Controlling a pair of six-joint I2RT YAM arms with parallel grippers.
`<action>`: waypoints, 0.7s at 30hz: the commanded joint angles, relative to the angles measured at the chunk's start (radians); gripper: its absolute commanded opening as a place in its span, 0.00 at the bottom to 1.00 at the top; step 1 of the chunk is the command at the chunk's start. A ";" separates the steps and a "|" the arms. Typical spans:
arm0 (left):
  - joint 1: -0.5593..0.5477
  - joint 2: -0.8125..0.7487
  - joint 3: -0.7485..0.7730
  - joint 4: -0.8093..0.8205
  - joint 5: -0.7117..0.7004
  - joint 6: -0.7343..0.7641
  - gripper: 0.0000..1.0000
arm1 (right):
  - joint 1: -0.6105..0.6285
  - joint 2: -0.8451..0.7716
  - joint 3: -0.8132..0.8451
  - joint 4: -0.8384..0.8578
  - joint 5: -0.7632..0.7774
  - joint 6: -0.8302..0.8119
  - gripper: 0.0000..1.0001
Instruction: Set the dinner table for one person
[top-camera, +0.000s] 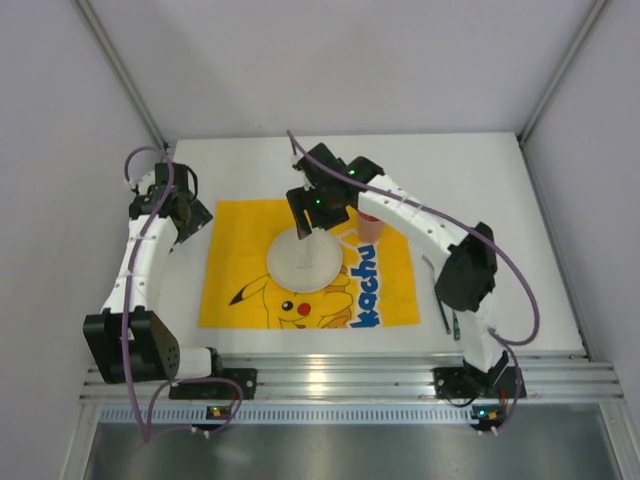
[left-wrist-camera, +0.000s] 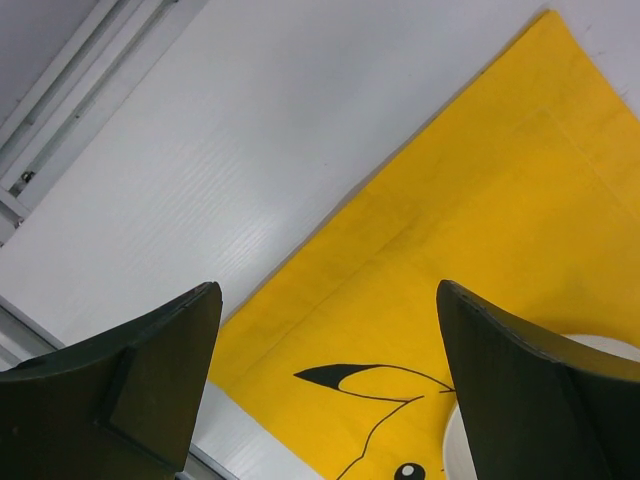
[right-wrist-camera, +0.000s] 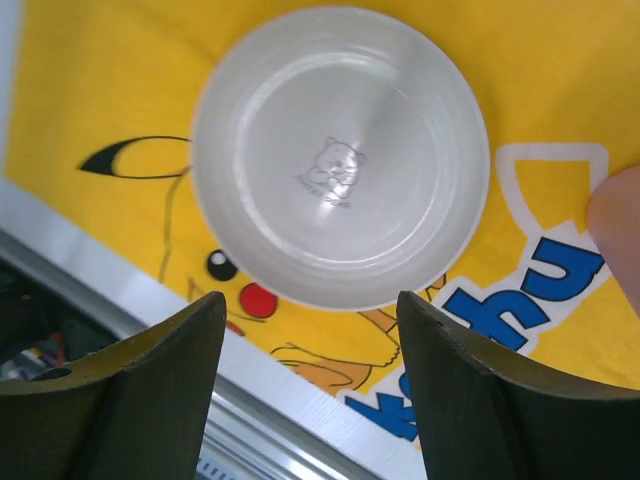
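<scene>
The white dinner table (top-camera: 480, 190) carries a yellow Pikachu mat (top-camera: 235, 240). A round white plate (top-camera: 305, 265) lies on the middle of the mat and is empty; it fills the right wrist view (right-wrist-camera: 340, 155). A pink cup (top-camera: 370, 228) stands on the mat just right of the plate, partly hidden by the right arm. My right gripper (top-camera: 305, 215) hangs open and empty over the plate's far edge (right-wrist-camera: 310, 300). My left gripper (top-camera: 190, 215) is open and empty above the mat's left edge (left-wrist-camera: 328, 290).
The ribbed aluminium rail (top-camera: 350, 380) runs along the near edge. Thin utensils (top-camera: 448, 318) lie on the table right of the mat, by the right arm's base. Walls close in the table on three sides.
</scene>
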 joint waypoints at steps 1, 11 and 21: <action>-0.004 -0.044 -0.037 0.060 0.056 0.012 0.93 | 0.012 -0.250 -0.012 0.070 -0.013 0.029 0.70; -0.050 -0.098 -0.186 0.164 0.192 -0.013 0.92 | -0.130 -0.728 -0.601 -0.045 0.336 0.101 0.70; -0.169 -0.098 -0.145 0.172 0.249 0.015 0.91 | -0.439 -0.795 -1.053 0.179 0.228 0.077 0.66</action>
